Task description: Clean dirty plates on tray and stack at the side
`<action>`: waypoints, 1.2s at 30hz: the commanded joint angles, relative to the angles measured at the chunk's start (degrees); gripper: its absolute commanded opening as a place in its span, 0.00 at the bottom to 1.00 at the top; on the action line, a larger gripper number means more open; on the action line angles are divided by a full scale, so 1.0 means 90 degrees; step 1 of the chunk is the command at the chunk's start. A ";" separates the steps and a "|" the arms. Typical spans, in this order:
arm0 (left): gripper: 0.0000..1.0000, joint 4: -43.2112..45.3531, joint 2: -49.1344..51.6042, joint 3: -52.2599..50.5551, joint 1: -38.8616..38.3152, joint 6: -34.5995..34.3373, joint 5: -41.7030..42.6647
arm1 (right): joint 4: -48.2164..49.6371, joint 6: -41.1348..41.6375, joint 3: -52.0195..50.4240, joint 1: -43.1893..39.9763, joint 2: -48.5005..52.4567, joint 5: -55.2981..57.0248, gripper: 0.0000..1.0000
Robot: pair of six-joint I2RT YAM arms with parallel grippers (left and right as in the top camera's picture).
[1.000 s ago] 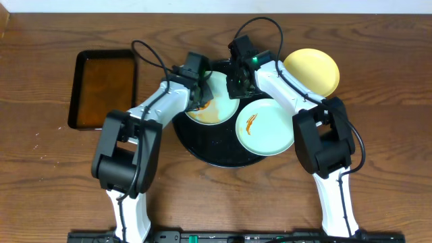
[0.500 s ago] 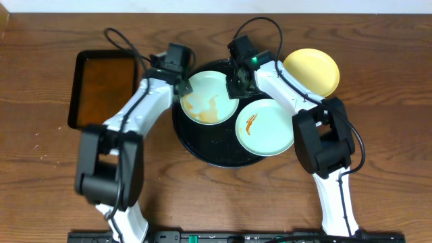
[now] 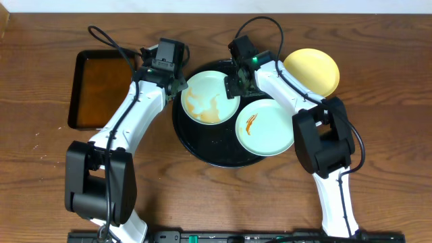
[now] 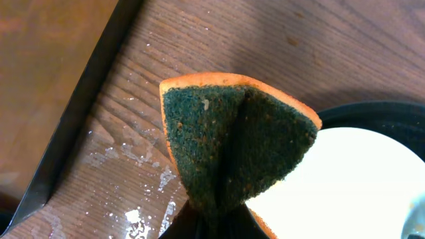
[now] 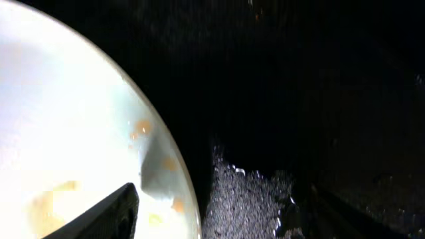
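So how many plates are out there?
3. On the black tray: a blue plate at its far side and another blue plate at its near right. A yellow plate sits off the tray, far right. None seems hidden.

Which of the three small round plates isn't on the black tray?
The pale yellow plate, on bare wood right of the round glossy black tray; both sauce-smeared mint-blue plates lie on it.
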 commanded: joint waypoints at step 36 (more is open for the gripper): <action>0.09 -0.0063 -0.0017 -0.0046 -0.0002 0.0087 -0.0053 | -0.0032 -0.1421 0.0051 0.0760 -0.2072 0.4471 0.01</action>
